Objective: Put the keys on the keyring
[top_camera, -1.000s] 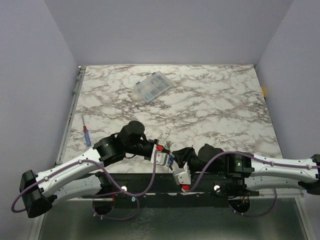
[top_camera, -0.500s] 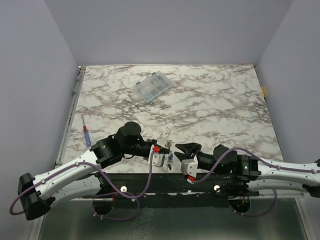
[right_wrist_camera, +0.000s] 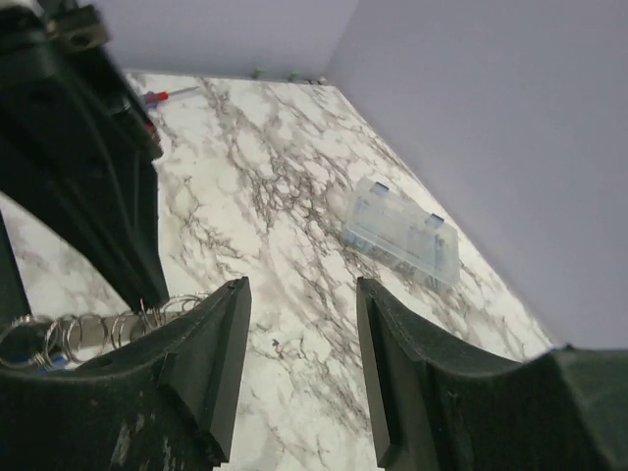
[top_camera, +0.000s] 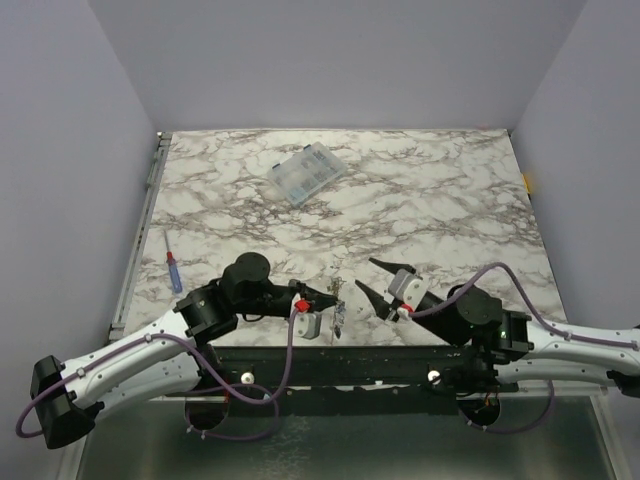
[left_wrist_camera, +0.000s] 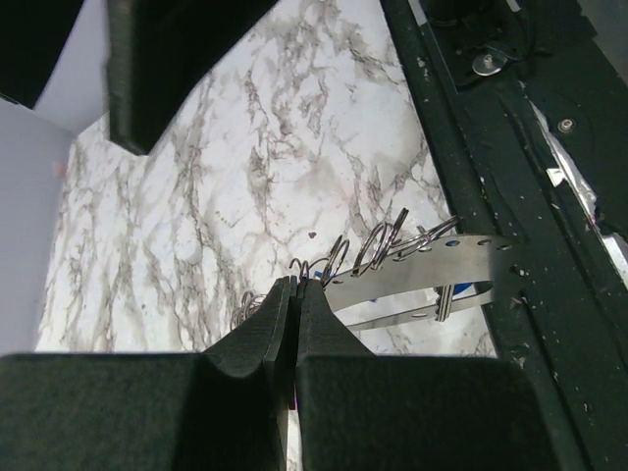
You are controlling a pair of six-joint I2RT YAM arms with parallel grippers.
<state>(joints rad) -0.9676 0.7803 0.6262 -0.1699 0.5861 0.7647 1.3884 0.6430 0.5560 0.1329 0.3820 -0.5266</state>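
Silvery keyring [left_wrist_camera: 432, 263] band, perforated along its length

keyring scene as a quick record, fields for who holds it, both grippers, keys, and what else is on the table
keyring: pale metal loop strung with small wire rings, clamped at one end
left gripper: shut on the keyring
right gripper: open, empty, beside the keyring
keys: only a blue head shows, at the loop
other: clear box, screwdriver, both farther out

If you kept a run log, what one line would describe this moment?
left gripper: shut on keyring | right gripper: open, empty, apart from keyring | keyring: at near table edge
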